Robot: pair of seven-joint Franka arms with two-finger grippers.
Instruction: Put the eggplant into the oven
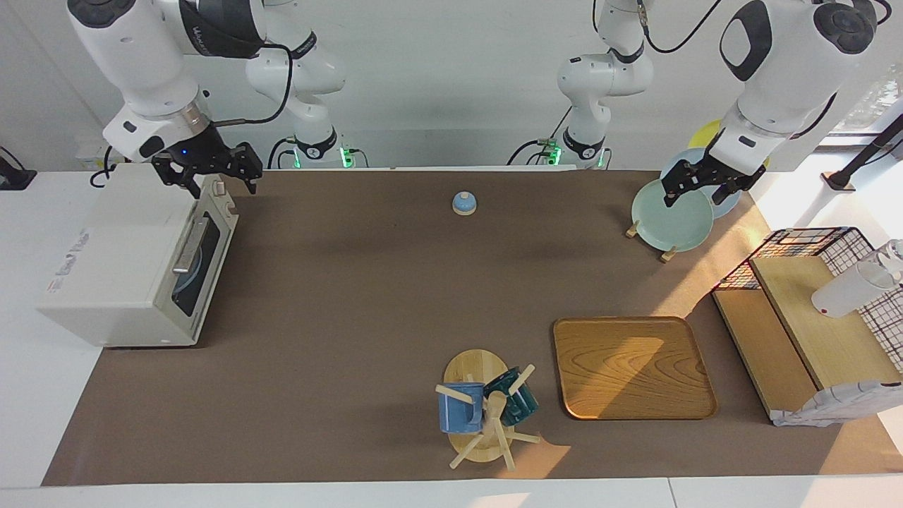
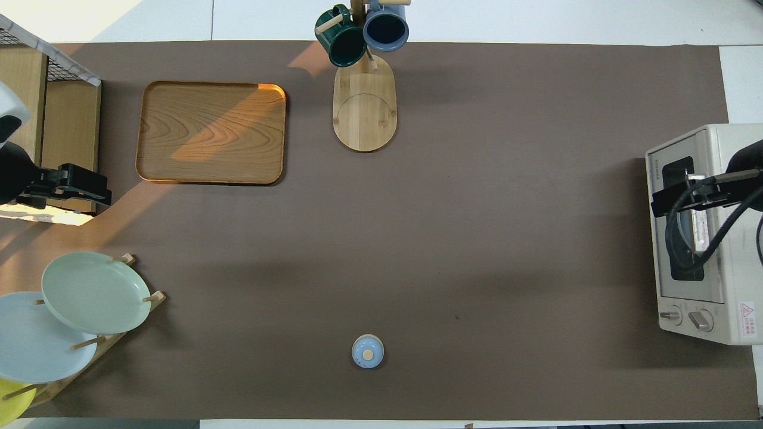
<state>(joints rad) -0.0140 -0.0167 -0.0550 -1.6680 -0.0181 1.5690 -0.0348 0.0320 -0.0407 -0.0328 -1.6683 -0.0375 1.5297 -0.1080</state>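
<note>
Oven (image 1: 134,261): stood at the right arm's end of the surface (image 1: 367,296), door shut, dark glass and bar handle facing the middle of the brown mat; knobs at the end nearer to the robots.
Eggplant: could not be seen in either view, so its place could not be told.
Right pincer (image 1: 210,178): hung in the air over the oven's top corner by the knobs, fingers spread apart, holding nothing; in the overhead view it lay over the door glass (image 2: 685,199).
Left pincer (image 1: 698,189): hovered over the plate rack, jaws apart and empty; this arm waited.
Plate rack (image 1: 649,236): sat at the left arm's end, near the robots, carrying a pale green plate (image 1: 667,219), a light blue plate (image 2: 36,339) and a yellow plate (image 2: 12,402).
Blue lid (image 1: 464,203): small, domed, with a wooden knob, rested on the mat near the robots, about midway between the two arms.
Wooden tray (image 1: 631,367): lay flat, farther from the robots than the plate rack.
Mug tree (image 1: 487,416): stood on an oval wooden base beside the tray, with a blue mug (image 1: 460,409) and a dark green mug (image 1: 515,398) hung on it.
Wire-and-wood shelf (image 1: 811,317): stood at the left arm's end of the surface, beside the tray.
</note>
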